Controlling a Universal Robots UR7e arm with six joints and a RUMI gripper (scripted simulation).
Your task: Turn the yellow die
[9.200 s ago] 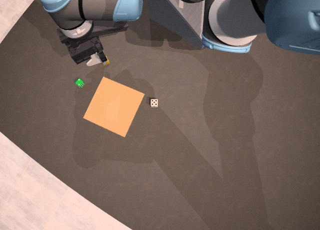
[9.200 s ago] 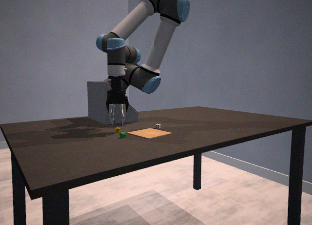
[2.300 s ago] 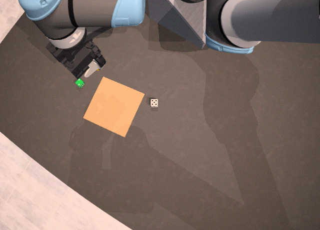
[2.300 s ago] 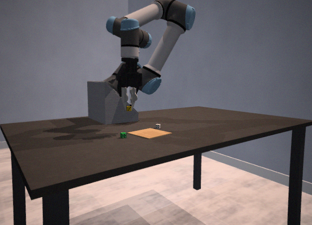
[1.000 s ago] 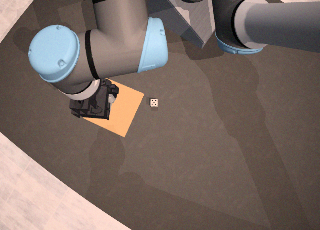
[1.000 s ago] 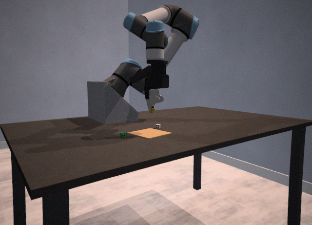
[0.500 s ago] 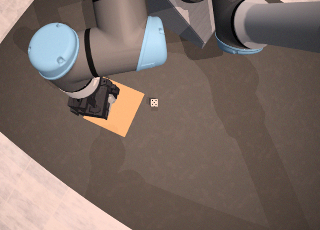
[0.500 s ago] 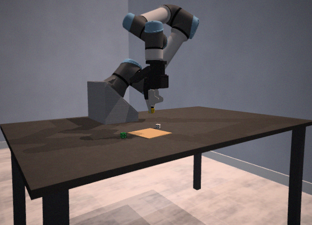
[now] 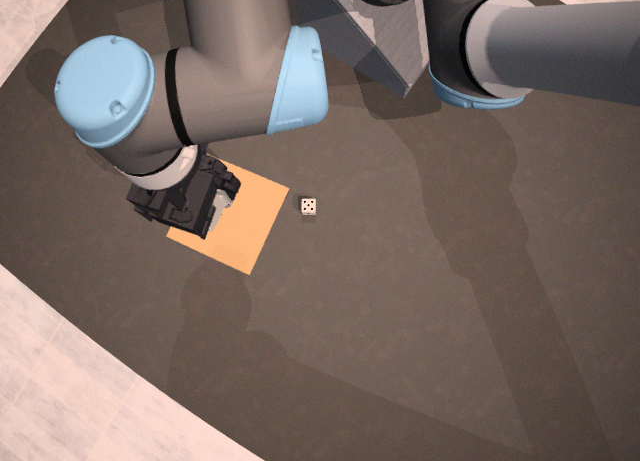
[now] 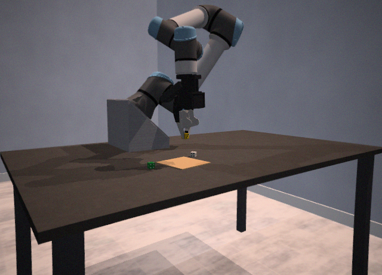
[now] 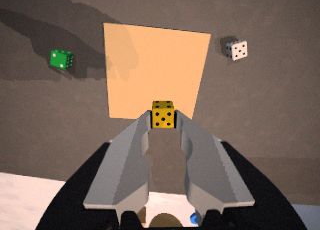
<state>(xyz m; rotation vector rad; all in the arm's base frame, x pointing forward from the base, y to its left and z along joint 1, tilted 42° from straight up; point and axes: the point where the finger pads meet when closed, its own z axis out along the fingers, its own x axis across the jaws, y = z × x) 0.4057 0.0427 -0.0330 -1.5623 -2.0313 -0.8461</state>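
Observation:
My gripper (image 11: 162, 111) is shut on the yellow die (image 11: 163, 114) and holds it well above the table, over the orange mat (image 11: 155, 70). In the exterior view the die (image 10: 185, 134) hangs at the fingertips above the mat (image 10: 183, 162). In the overhead view the gripper body (image 9: 188, 198) covers the mat's left part (image 9: 235, 223) and hides the die. The face of the yellow die towards the wrist camera shows several pips.
A white die (image 11: 236, 49) lies on the table just off the mat's right side, also in the overhead view (image 9: 308, 205) and the side view (image 10: 193, 153). A green die (image 11: 61, 59) lies left of the mat, also in the side view (image 10: 150, 164). The grey robot base (image 10: 132, 130) stands behind.

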